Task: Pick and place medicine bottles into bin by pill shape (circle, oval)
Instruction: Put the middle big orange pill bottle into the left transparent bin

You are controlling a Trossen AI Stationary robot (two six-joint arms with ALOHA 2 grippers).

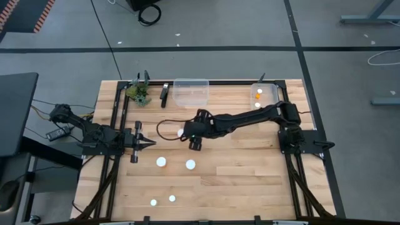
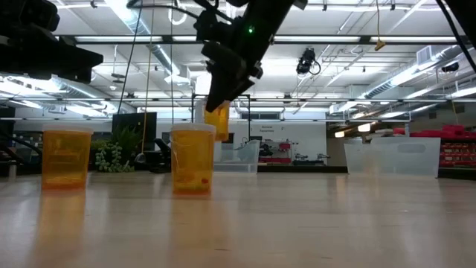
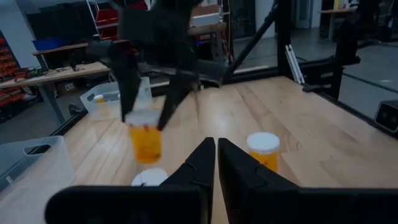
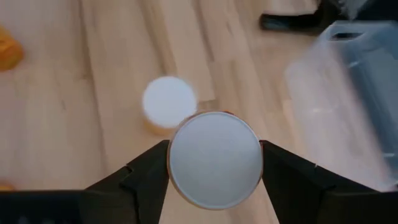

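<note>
Two clear plastic bins sit along the far edge of the wooden table [image 1: 250,187]. The right bin [image 1: 265,95] holds two medicine bottles, seen as an orange spot and white caps; the middle bin [image 1: 191,91] shows nothing inside from above.

The right gripper [image 4: 214,167] reaches out over the middle of the table with its fingers spread wide around the white cap of one medicine bottle [image 4: 215,159], pressing it from both sides. The low view shows that bottle lifted clear of the tabletop (its orange body hangs just below the dark fingers).

Another bottle [image 1: 180,132] stands on the table just left of the held one. Two more white caps lie nearer, a left one [image 1: 161,162] and a right one [image 1: 190,165], and two smaller caps [image 1: 162,200] sit close to the near edge.

The left gripper [image 3: 216,154] rests at the left side of the table, fingers clenched together on nothing.
</note>
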